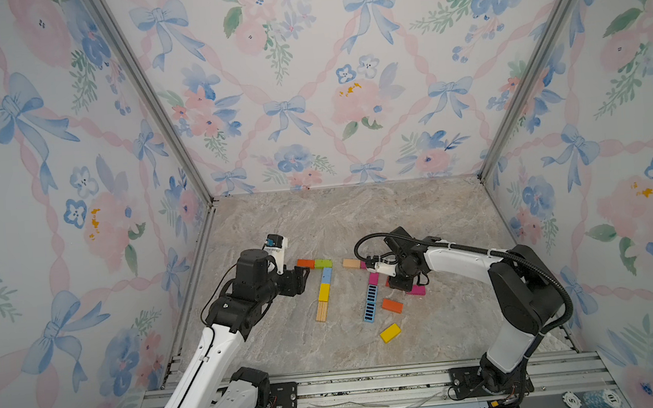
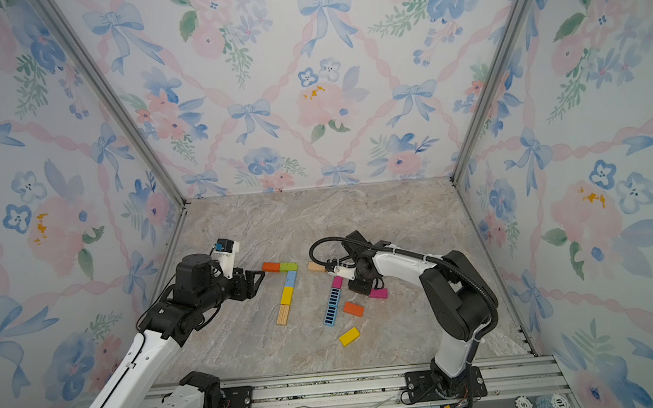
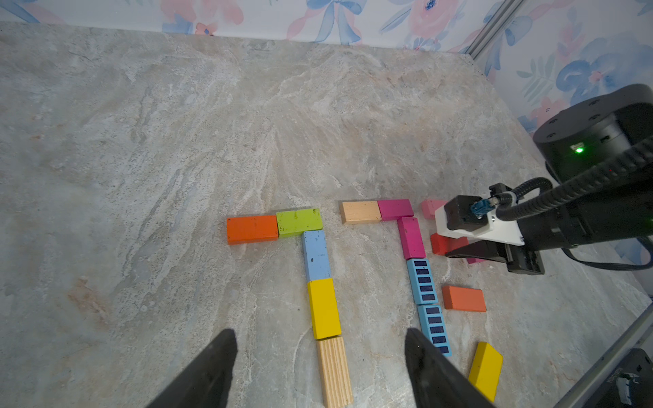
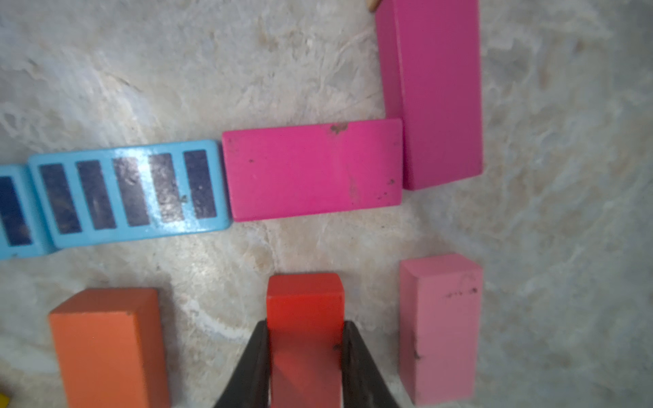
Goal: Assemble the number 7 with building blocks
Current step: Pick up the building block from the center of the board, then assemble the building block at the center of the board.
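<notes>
Nearest us, a yellow block (image 1: 390, 332) and an orange block (image 1: 392, 306) lie loose on the table (image 1: 318, 222), apart from the figures. Just past them, the right gripper (image 4: 305, 325) is clamped on the long sides of a red block (image 4: 304, 300). That block lies flat between the orange block and a pink block (image 4: 441, 325). The left gripper (image 3: 319, 333) hovers with its jaws wide and empty near the orange end of the number 7 (image 1: 325, 277), which has an orange and green bar and a stem of light blue, yellow and lined wood. A second seven (image 3: 411, 238) of tan, magenta and striped blue lies beside it, on the right arm's side.

We judge the step in hand to be picking up the red block. Both figures look whole, so we cannot tell where it should go. The lift calls for a straight rise, since the pink block and the second seven's stem sit close by.

Only the wrist views show the grip; in both top views the right arm (image 1: 462, 257) mostly hides it. Only the left wrist view shows the far tan-and-magenta bar whole.
</notes>
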You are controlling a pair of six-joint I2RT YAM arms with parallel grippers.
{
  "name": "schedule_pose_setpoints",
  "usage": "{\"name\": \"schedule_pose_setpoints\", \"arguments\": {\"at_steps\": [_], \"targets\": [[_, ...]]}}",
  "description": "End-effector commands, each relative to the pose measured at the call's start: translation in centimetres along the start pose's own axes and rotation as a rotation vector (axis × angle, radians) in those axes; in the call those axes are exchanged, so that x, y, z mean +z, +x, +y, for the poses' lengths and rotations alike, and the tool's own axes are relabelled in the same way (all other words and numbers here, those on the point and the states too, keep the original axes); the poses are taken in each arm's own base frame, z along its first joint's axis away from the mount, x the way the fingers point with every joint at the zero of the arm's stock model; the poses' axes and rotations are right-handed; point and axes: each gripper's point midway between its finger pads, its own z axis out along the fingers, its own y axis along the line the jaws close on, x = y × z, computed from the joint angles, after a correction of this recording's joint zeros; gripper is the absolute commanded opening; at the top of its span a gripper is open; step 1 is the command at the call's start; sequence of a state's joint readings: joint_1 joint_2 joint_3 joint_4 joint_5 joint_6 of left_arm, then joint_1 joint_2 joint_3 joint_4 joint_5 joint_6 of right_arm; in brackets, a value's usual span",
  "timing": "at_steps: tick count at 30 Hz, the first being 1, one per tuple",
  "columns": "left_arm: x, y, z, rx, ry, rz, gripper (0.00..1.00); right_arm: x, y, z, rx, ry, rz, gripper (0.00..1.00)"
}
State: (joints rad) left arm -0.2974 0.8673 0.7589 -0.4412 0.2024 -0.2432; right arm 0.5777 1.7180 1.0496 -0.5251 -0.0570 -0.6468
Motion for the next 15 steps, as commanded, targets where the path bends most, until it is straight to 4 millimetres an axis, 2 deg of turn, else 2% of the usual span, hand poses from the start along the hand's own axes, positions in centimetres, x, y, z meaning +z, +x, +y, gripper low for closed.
{"name": "schedule_pose_setpoints", "arguments": {"at_steps": [1, 4, 7, 11, 15], "targets": [[0.2, 0.2, 0.2, 0.012, -0.001, -0.003, 0.78, -4.0, -1.7, 0.0, 0.002, 0.044, -0.110, 0.22], [0.2, 0.2, 0.2, 0.013, 0.000, -0.004, 0.78, -7.1, -2.4, -0.9, -0.003, 0.099, -0.169, 0.22], [0.1, 0.1, 0.2, 0.013, 0.001, -0.007, 0.78, -9.3, -1.0, -2.0, -0.028, 0.143, -0.158, 0.23], [0.0, 0.1, 0.1, 0.012, 0.004, -0.008, 0.78, -9.7, 2.6, -3.4, -0.028, 0.182, -0.057, 0.25], [0.2, 0.2, 0.1, 0.012, 0.009, -0.003, 0.78, -8.6, 4.6, -4.7, 0.006, 0.196, -0.024, 0.25]]}}
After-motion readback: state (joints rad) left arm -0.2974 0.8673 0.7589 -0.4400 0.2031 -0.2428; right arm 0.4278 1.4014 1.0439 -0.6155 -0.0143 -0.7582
